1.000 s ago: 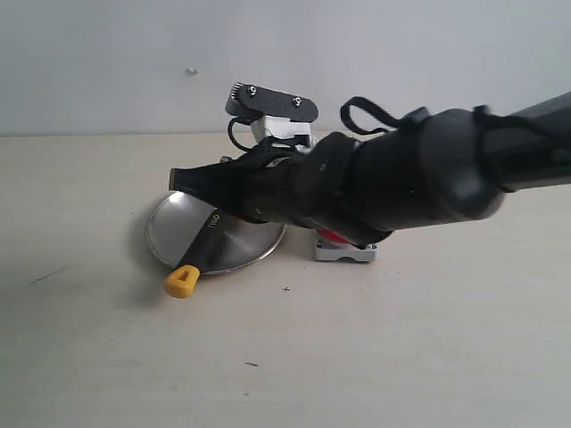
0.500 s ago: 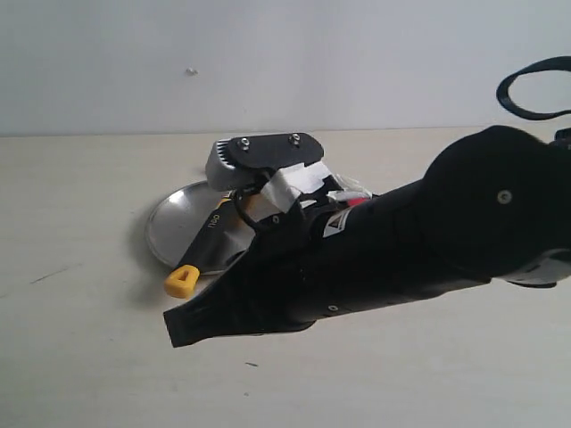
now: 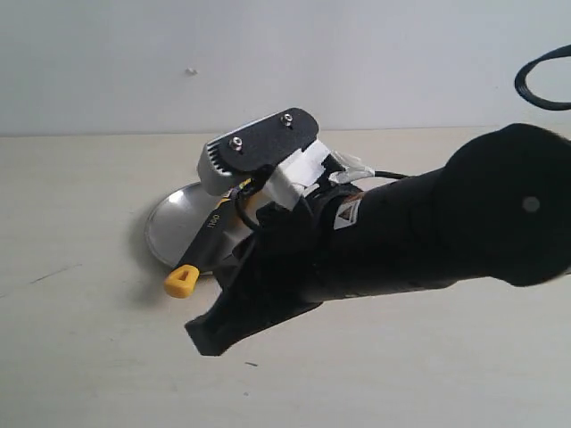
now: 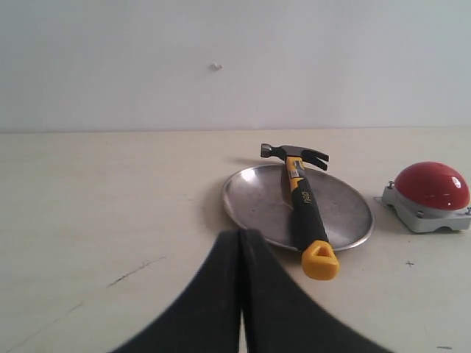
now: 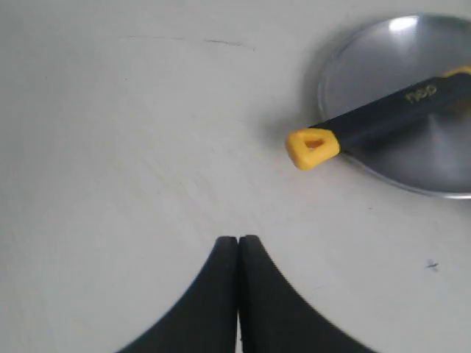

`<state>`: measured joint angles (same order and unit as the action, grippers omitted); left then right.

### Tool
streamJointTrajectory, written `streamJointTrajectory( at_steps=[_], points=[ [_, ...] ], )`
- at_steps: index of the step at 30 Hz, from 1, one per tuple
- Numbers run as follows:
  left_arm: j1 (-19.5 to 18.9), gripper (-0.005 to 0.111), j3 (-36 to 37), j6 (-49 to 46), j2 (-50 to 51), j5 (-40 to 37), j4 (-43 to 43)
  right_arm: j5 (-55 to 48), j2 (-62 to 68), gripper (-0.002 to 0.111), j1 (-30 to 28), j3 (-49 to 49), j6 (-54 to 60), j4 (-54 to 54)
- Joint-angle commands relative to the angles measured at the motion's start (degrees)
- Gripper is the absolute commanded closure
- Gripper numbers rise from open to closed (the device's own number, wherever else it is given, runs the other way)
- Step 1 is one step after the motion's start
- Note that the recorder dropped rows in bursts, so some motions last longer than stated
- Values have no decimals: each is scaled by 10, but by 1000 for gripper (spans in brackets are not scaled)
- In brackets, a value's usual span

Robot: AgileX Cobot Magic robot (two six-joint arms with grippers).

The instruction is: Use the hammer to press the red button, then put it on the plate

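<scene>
Steel shines under the hammer [image 4: 302,209], which lies across the plate [image 4: 257,202] with its dark head over one rim and its yellow end cap poking past the opposite rim, above the bench [image 4: 110,184]. It likely rests this way because it is about as long as the plate is wide, so it bridges the rims rather than sitting wholly inside. The red button [image 4: 432,185] sits just beside the plate, apart from it, with nothing touching its dome. The left gripper [image 4: 241,237] is well back from the plate, fingers pressed together on nothing. The right gripper [image 5: 238,241] hangs near the end cap side of the plate, likewise closed up and empty. By this layout the placing looks done
</scene>
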<state>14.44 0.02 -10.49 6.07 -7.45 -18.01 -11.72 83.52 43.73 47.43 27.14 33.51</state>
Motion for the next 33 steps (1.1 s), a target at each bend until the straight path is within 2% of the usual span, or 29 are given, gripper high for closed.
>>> streamJointTrajectory(
  at_steps=[1, 7, 17, 19, 23, 29, 33],
  points=[
    [0, 106, 0, 0, -1, 2, -1, 25, -65, 108, -42, -37, -1, -42],
    [0, 106, 0, 0, -1, 2, -1, 63, -211, 108, -160, -138, 22, -75],
    [0, 106, 0, 0, -1, 2, -1, 102, -465, 108, -477, -291, 23, -78],
    [0, 106, 0, 0, -1, 2, -1, 102, -496, 108, -515, -305, 24, -81],
    [0, 106, 0, 0, -1, 2, -1, 104, -529, 108, -553, -327, 35, -84],
    [0, 106, 0, 0, -1, 2, -1, 101, -527, 108, -555, -356, 33, -84],
    [0, 106, 0, 0, -1, 2, -1, 101, -541, 108, -555, -381, -13, -101]
  ],
)
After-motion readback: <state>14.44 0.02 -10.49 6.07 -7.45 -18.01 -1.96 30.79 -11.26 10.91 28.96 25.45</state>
